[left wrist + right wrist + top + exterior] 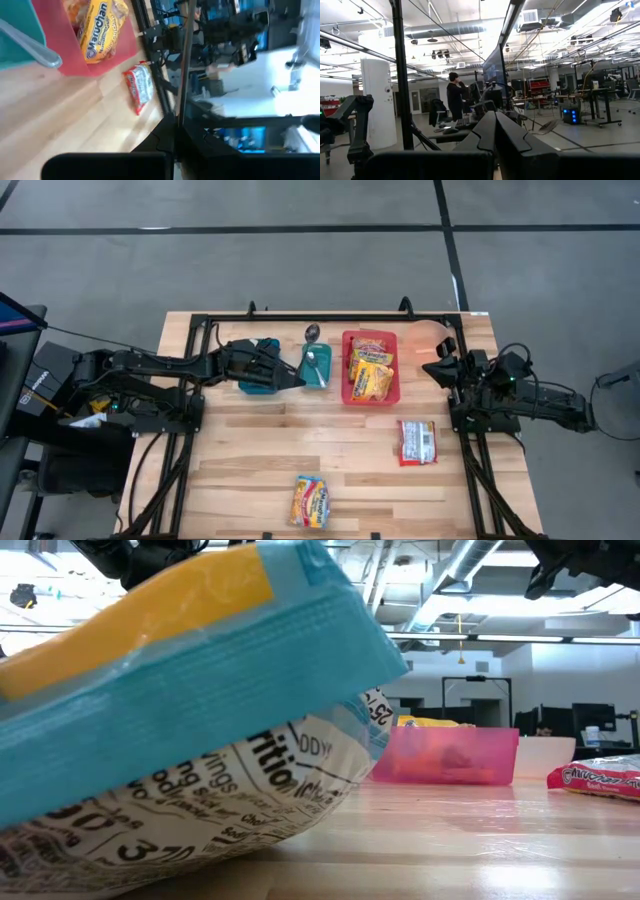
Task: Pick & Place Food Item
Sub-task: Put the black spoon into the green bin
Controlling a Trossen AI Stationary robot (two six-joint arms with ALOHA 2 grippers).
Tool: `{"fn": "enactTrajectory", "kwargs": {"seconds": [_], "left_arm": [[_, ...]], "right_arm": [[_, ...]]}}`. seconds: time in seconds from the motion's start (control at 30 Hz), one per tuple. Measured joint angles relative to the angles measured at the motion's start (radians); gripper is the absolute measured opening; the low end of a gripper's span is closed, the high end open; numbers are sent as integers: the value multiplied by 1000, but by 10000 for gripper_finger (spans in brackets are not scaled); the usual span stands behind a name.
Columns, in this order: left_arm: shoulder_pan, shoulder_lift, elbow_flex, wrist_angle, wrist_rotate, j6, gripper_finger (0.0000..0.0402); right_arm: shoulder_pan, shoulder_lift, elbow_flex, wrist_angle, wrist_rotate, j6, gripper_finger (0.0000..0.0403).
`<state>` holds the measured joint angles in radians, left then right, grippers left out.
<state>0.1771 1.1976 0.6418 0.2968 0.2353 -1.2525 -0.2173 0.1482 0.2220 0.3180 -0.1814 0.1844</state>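
Listing near to far from my station: ramen pack (311,501) at six o'clock, red pack (416,442) at four, both loose, waiting. Red bin (346,370) at twelve holds noodle packs. Left gripper (297,379) by the teal tub (324,379), fingers pressed together, empty; right gripper (431,365) by the pale pink bowl, shut and empty. Only the high view shows the ramen pack's front label; only the right wrist view shows a person.

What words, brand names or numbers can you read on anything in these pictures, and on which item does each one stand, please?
"Maruchan": on the yellow noodle packet standing in the red bin, left wrist view.
"...rition" and "...ODY!": partial words on the underside of the close packet, low view; its other print is too distorted to read.
Red packet on the table: lettering too small.
Packet at the table's front edge: lettering too small.
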Motion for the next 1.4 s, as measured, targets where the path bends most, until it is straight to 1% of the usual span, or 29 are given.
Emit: {"fn": "enactTrajectory", "kwargs": {"seconds": [0.03,0.1,0.27,0.37,0.47,0.67,0.77,0.87,0.9,1.1,1.17,1.3,1.4], "left_arm": [[0,0,0,3,-2,-30,0],[0,0,0,10,-23,-138,0],[1,0,0,8,-46,-560,0],[1,0,0,7,-55,-709,0],[1,0,0,7,-62,-773,0],[1,0,0,7,-62,-785,0],[1,1,0,9,-85,-874,0],[-4,45,1,39,-108,-935,0],[-4,73,0,79,-108,-947,0],[0,283,1,443,-114,-1026,0],[0,334,1,531,-136,-1052,0],[-12,379,1,546,-228,-1107,0],[-27,388,1,548,-293,-1133,0]], "right_arm": [[0,0,0,0,0,0,1],[0,0,0,0,0,0,1],[0,0,0,0,0,0,1],[0,0,0,0,0,0,1],[0,0,0,0,0,0,1],[0,0,0,0,0,0,1],[0,0,0,0,0,0,1],[0,0,0,0,0,0,1],[0,0,0,0,0,0,1],[0,0,0,0,0,0,1],[0,0,0,0,0,0,1],[0,0,0,0,0,0,1],[0,0,0,0,0,0,1]]}}
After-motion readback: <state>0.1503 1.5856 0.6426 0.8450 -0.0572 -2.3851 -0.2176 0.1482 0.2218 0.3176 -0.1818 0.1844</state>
